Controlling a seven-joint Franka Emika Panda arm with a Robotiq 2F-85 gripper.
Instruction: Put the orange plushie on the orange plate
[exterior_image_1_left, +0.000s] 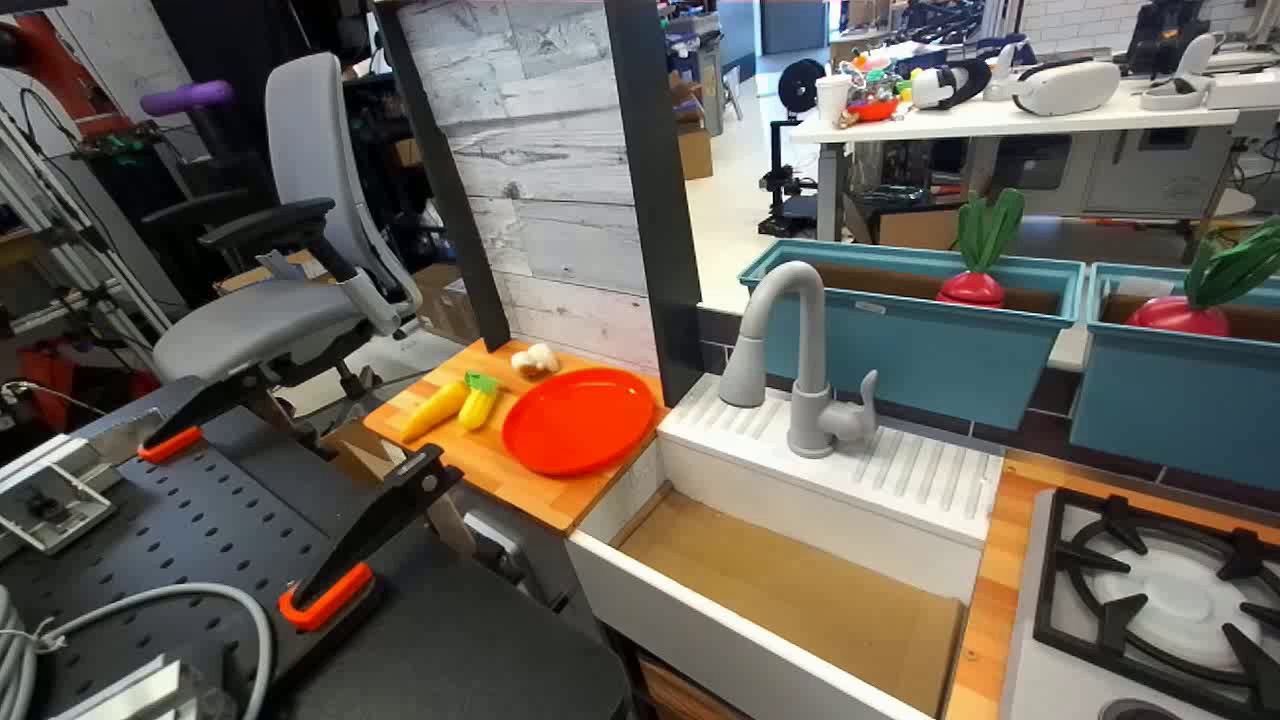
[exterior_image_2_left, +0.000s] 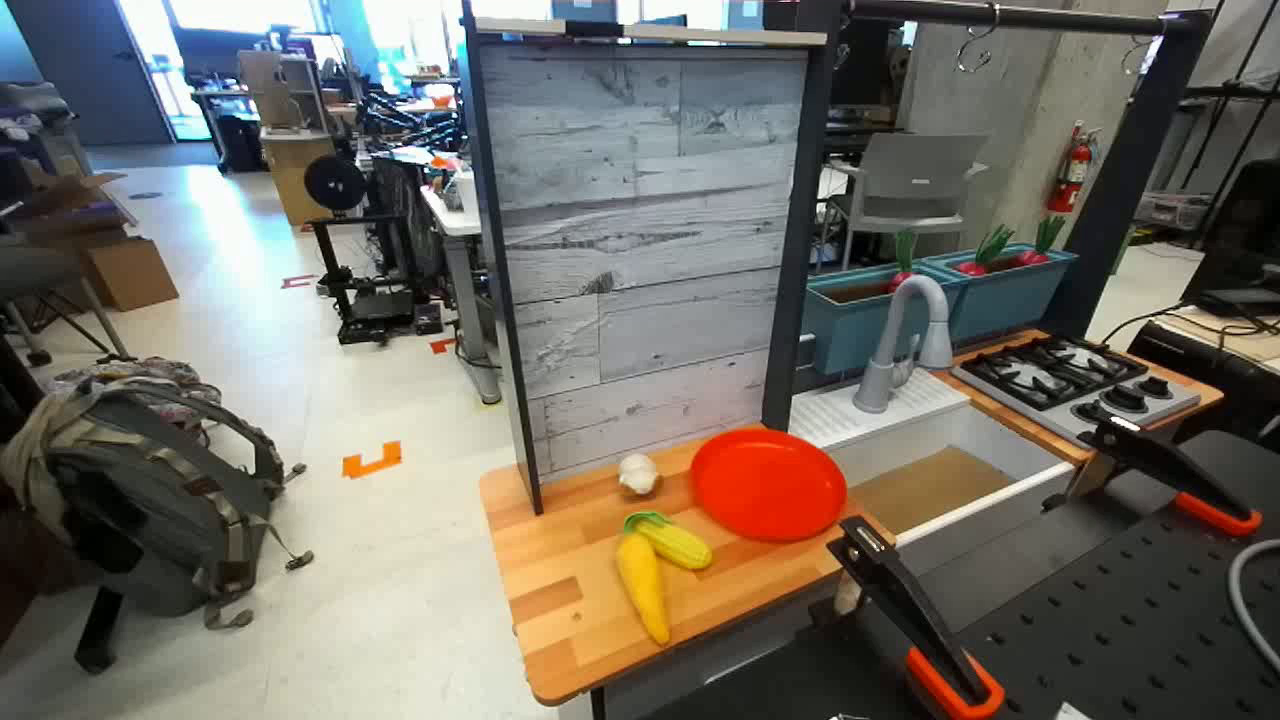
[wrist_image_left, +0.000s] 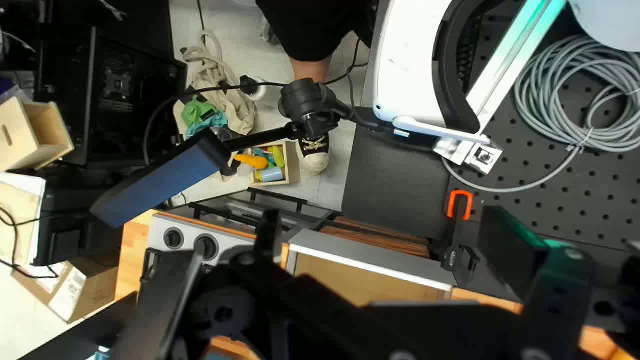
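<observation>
The orange plushie (exterior_image_1_left: 435, 410) is long, tapered and orange-yellow. It lies on the wooden counter at the sink's side, and it also shows in an exterior view (exterior_image_2_left: 642, 588). The orange plate (exterior_image_1_left: 580, 420) is round and bright orange-red. It lies on the same counter between the toys and the sink, and it shows in an exterior view (exterior_image_2_left: 768, 485) with nothing on it. My gripper (wrist_image_left: 385, 220) shows only in the wrist view, with its fingers wide apart and nothing between them. It is high up in front of the sink and counter, away from the plushie. Plushie and plate do not show in the wrist view.
A yellow corn toy (exterior_image_2_left: 680, 545) with a green end lies right beside the plushie. A white bulb-shaped toy (exterior_image_2_left: 638, 474) lies near the back panel (exterior_image_2_left: 650, 250). The sink (exterior_image_1_left: 780, 600), grey faucet (exterior_image_1_left: 800, 360) and stove (exterior_image_1_left: 1160, 600) adjoin. Black clamps (exterior_image_1_left: 370, 530) stand at the counter's front.
</observation>
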